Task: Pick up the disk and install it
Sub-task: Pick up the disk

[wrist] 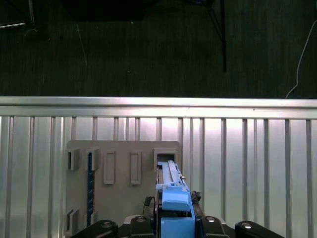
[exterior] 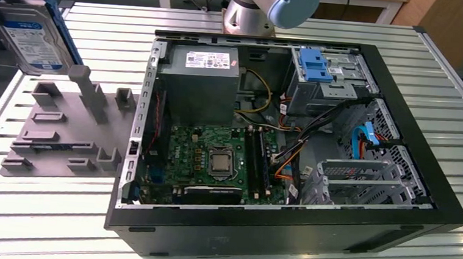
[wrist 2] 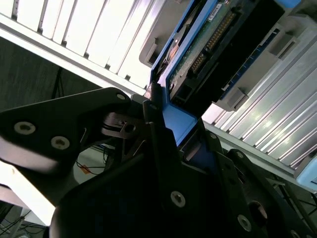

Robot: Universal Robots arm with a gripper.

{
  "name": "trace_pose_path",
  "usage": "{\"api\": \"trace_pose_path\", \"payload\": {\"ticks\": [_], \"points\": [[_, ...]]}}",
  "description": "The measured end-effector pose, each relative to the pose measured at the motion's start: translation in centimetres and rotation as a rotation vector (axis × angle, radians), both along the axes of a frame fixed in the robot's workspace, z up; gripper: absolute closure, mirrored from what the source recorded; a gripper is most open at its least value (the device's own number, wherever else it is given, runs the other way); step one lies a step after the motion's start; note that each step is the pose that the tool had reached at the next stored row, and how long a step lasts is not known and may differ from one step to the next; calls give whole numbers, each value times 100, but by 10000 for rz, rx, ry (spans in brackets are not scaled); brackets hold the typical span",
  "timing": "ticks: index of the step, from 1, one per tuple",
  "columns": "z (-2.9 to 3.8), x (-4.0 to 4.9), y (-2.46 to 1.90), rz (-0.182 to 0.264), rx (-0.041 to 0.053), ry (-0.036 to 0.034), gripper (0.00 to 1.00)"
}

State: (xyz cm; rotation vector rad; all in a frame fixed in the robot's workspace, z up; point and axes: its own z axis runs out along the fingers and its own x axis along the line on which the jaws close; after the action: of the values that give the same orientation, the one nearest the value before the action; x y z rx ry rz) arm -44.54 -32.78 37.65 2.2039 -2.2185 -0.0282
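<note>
At the exterior view's left, the disk (exterior: pixel 30 36) is up in the air. It stands on its edge, above the far end of the grey holder board (exterior: pixel 68 124), and does not touch it. So I think the picking up is done.

The gripper (wrist 2: pixel 178 129) has the disk by its blue frame. In the second wrist view, the dark fingers (wrist 2: pixel 157 144) pinch the blue frame from both sides. In the first wrist view, the gripper (wrist: pixel 173 225) looks along the thin edge of the disk (wrist: pixel 171 178) at the holder board (wrist: pixel 124 173) lying on the counter (wrist: pixel 247 158).

Going right, the open computer case (exterior: pixel 422 198) lies on the counter (exterior: pixel 431 76), well apart from the disk. Inside it are the grey power box (exterior: pixel 198 78) and the green circuit board (exterior: pixel 213 159). Farther right, a blue bracket (exterior: pixel 313 65) with no drive sits in the metal bay at the back corner.

The disk is not in the case yet, so the putting-in part is left to do.

The arm's round grey and blue joint (exterior: pixel 260 9) stands behind the case, at the back middle of the counter. The holding end is far over at the exterior view's left, with the disk.
</note>
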Motion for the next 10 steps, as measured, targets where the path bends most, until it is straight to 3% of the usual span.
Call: {"api": "trace_pose_path", "payload": {"ticks": [10], "points": [[32,0,0,0,1,0,64]]}}
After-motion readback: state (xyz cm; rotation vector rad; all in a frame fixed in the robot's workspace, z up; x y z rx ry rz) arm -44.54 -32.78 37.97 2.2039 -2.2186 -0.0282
